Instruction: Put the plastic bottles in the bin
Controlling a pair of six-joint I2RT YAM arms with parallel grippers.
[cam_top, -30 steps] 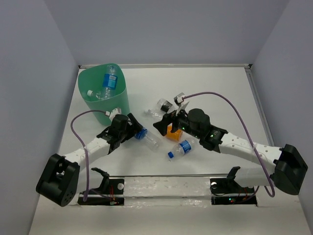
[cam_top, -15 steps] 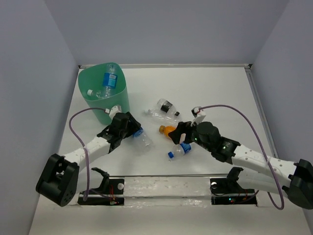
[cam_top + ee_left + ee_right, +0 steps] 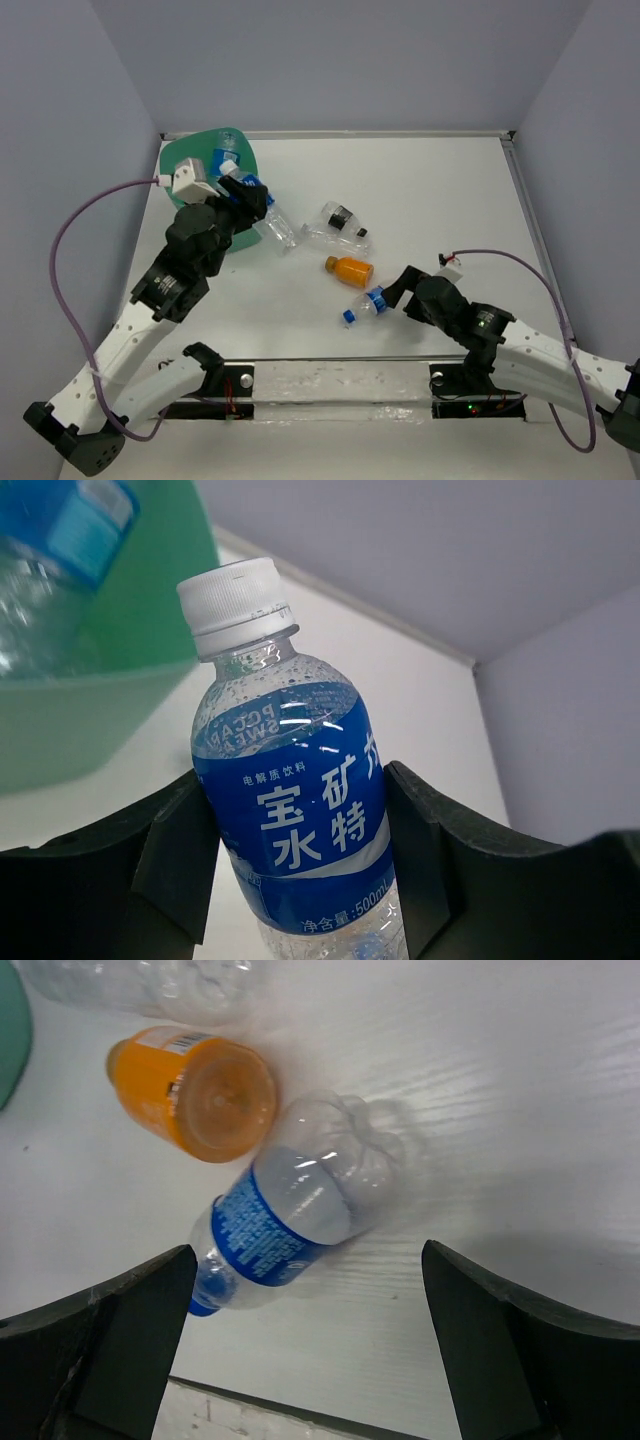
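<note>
Edges first: the table (image 3: 450, 190) is boxed by pale walls (image 3: 330, 60) at the back and on both sides, with a rail along its right edge and white surface open across the upper right of the top view. The bin (image 3: 180, 155) sits in the upper left corner, tight to the left wall, and a blue-labelled bottle (image 3: 223, 157) already shows inside it.

My left pincer (image 3: 250, 200) is up at the bin's right rim, jaws closed on the white-capped bottle (image 3: 290, 800). Both fingers (image 3: 175, 850) press its blue label from either side. The cap points toward the green wall at the left of my wrist view, and the clear base sticks out to the lower right in the top view. Whether it hangs over the opening or just beside it, I cannot tell.

The bottles on the table are bunched at centre. The black-labelled bottle (image 3: 340, 217) touches a clear bottle (image 3: 322, 238), with the orange bottle (image 3: 350, 269) just below them.

My right pincer (image 3: 395, 293) is low at lower centre, spread wide and holding nothing. The blue-capped bottle (image 3: 290, 1210) lies on its side in the gap ahead of the fingers (image 3: 130, 1340), apart from both, its base just beside the orange bottle's.
</note>
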